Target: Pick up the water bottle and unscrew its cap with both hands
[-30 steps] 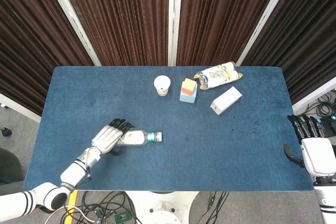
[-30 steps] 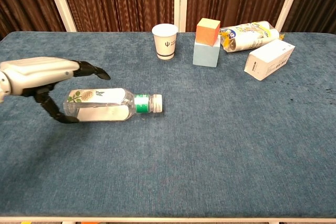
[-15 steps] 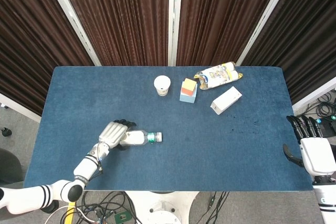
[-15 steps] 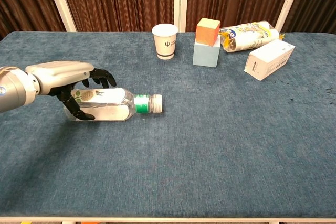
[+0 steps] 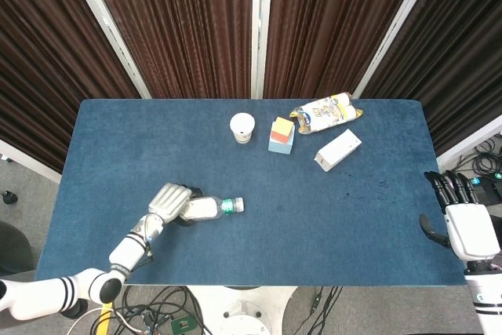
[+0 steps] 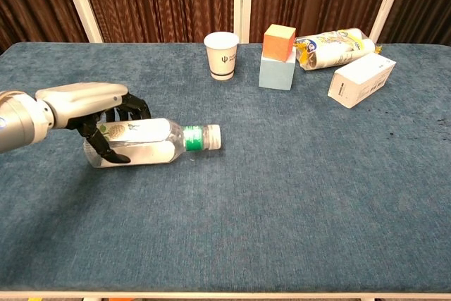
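surface: blue cloth table (image 6: 296, 195) filled both views, with dark brown curtains (image 5: 180, 21) behind it.
landmark: the paper cup (image 6: 221, 55) stood near the far edge; every place below was taken from it.
water bottle: the water bottle (image 6: 144, 142) lay on its side on the cloth, nearer the robot than the paper cup and to its left, its white cap (image 6: 214, 137) pointing right; the cap end looked slightly raised.
left hand: the left hand (image 6: 95, 107) was wrapped over the bottle's label end, dark fingers (image 6: 135, 108) curled down the far side and the thumb under the near side; it gripped the body, well away from the cap.
right hand: the right hand (image 5: 464, 221) hung off the table edge, far right of the paper cup and nearer the robot, fingers apart and holding nothing.
other things: an orange block on a pale blue block (image 6: 277, 58), a snack bag (image 6: 331, 47) and a white carton (image 6: 361, 79) sat to the right of the paper cup.
risk, slip: the grip sat at the base end, so the cap end could droop or the smooth plastic could roll out when lifted.
risk, squeeze: a thin bottle may buckle under a hard grip and spill once the cap loosens.
risk, reach: the right hand was well apart, so the bottle would need carrying toward the middle before twisting.
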You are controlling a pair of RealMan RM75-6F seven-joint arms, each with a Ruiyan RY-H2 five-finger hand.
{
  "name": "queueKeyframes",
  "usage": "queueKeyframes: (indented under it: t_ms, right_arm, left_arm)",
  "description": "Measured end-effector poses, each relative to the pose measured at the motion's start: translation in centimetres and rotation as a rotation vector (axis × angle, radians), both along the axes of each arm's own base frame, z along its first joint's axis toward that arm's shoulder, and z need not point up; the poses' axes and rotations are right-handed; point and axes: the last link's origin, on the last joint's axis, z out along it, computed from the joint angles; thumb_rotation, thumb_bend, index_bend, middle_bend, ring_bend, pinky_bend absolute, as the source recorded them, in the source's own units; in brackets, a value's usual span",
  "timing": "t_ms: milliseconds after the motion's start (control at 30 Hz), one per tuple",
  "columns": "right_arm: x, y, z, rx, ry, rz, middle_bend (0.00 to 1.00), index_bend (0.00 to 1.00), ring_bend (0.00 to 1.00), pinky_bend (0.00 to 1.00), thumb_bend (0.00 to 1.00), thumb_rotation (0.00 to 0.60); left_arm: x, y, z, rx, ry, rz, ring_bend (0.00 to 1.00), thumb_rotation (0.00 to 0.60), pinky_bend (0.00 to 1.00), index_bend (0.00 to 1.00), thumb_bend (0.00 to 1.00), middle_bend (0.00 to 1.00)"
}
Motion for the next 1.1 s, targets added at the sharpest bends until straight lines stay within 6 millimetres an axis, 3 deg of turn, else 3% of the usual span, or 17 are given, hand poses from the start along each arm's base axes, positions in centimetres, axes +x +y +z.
queueKeyframes:
  t_ms: [200,333,533,800,1100]
  right_arm:
    - [2.1,-1.0,-0.4,0.057,-0.055,0.052,0.12,0.07,0.00,0.00,0.33,0.600]
    - [4.4,-2.4,-1.2,0.162,-0.109,0.102,0.13,0.13,0.00,0.00,0.33,0.600]
    - [9.1,-5.3,-3.2,0.366,-0.176,0.194,0.13,0.26,0.00,0.00,0.32,0.599]
    - [14.7,-8.2,-6.9,0.601,-0.198,0.270,0.13,0.33,0.00,0.00,0.27,0.526]
    - [17.2,-9.6,-9.4,0.644,-0.228,0.303,0.13,0.33,0.00,0.00,0.27,0.520]
  left_arm:
    - [0.2,-0.6,1.5,-0.019,-0.165,-0.059,0.42,0.600,0.44,0.56,0.34,0.55]
    - [0.5,-1.2,2.3,-0.037,-0.274,-0.121,0.42,0.600,0.44,0.56,0.34,0.55]
    - [0.9,-2.1,2.4,-0.055,-0.344,-0.203,0.42,0.600,0.43,0.56,0.34,0.55]
    - [2.0,-1.6,1.8,-0.048,-0.408,-0.147,0.42,0.600,0.43,0.56,0.34,0.55]
    - [3.2,-1.2,1.8,-0.041,-0.461,-0.122,0.42,0.600,0.42,0.56,0.34,0.55]
